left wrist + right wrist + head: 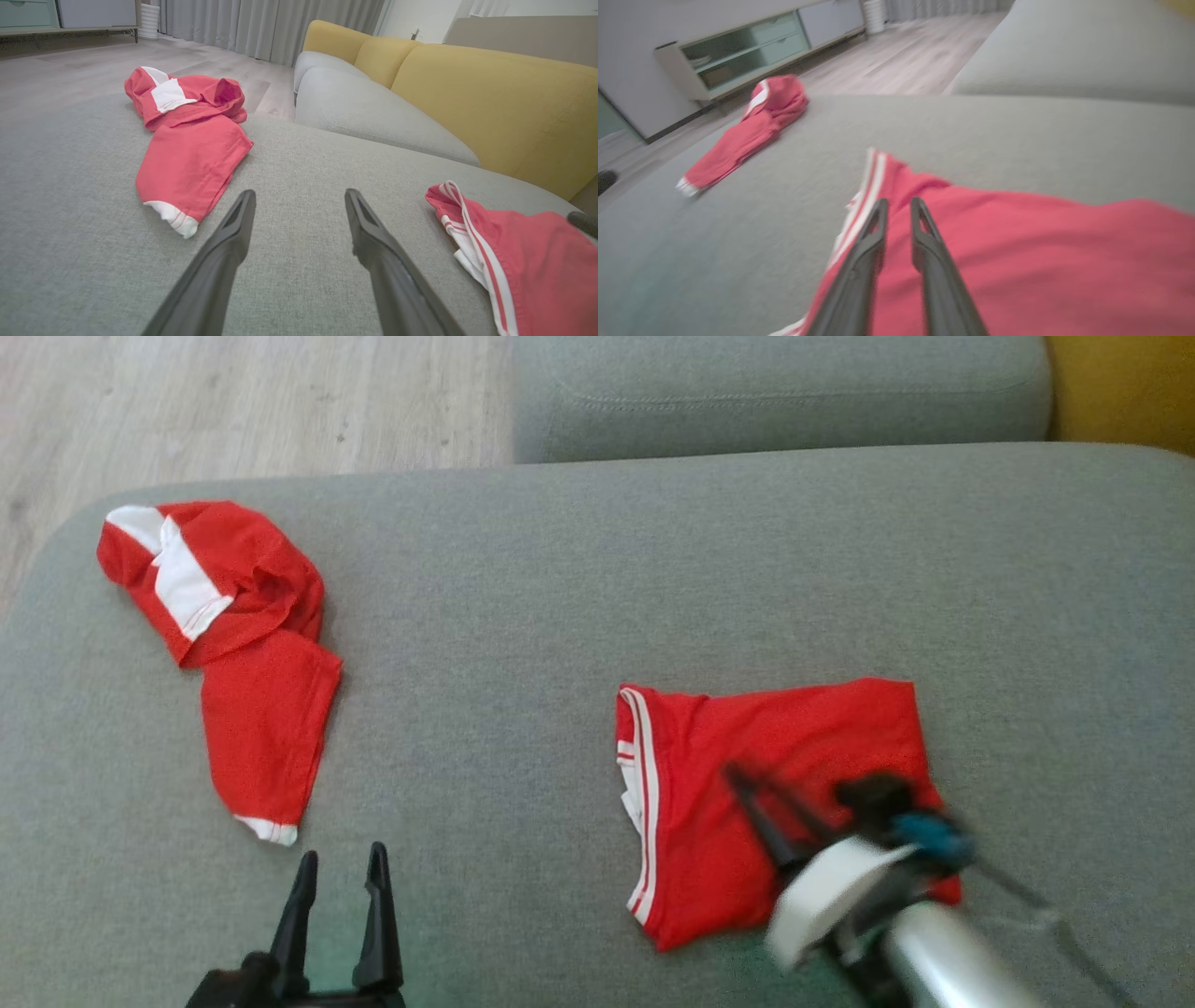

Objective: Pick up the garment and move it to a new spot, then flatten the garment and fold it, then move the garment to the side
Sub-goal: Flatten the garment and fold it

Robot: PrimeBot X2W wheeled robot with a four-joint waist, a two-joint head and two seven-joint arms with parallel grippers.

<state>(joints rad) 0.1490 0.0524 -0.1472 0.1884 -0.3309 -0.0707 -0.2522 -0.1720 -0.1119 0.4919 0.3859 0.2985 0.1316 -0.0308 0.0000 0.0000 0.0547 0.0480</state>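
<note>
A red garment (775, 747) with white side stripes lies folded into a rough rectangle on the grey seat, right of centre. It also shows at the right edge of the left wrist view (537, 261) and under the fingers in the right wrist view (1041, 261). My right gripper (738, 775) is blurred and hovers over the garment's middle. Its fingers (878, 219) stand a narrow gap apart with nothing between them. My left gripper (343, 859) is open wide over bare cushion at the lower left (300, 193), well apart from the garment.
A second red garment with white panels (252, 644) lies crumpled at the seat's far left (191, 140). The grey seat cushion (597, 569) meets another cushion (775, 392) behind it, with a yellow backrest (490, 102). Wood floor (233, 401) and a low cabinet (738, 56) lie beyond.
</note>
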